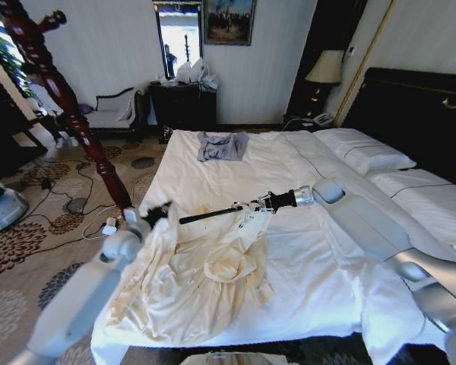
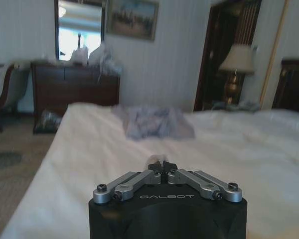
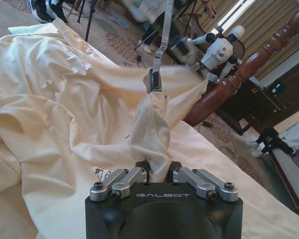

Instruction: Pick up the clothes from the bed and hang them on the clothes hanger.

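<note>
The cream clothes [image 1: 190, 281] lie crumpled on the near left part of the bed [image 1: 311, 266]. My right gripper [image 1: 252, 206] hovers above them, shut on a bunched fold of the clothes [image 3: 50, 99] that it pulls up taut; the pinch is plain at the right gripper [image 3: 157, 172]. A thin dark bar [image 1: 209, 215] sticks out past that fold toward my left gripper [image 1: 161, 211], which is shut [image 2: 163, 166] at the garment's left edge; I cannot tell whether any cloth is in it. The clothes hanger [image 1: 68, 99] leans beside the bed's left side, its pole [image 3: 229, 84] just beyond the cloth.
A small grey-blue garment [image 1: 222, 146] lies at the far end of the bed. Pillows [image 1: 365, 152] and the dark headboard [image 1: 418, 114] are on the right. Cables and a power strip [image 1: 110, 226] lie on the patterned carpet by the stand. A dark dresser [image 1: 184, 105] stands at the far wall.
</note>
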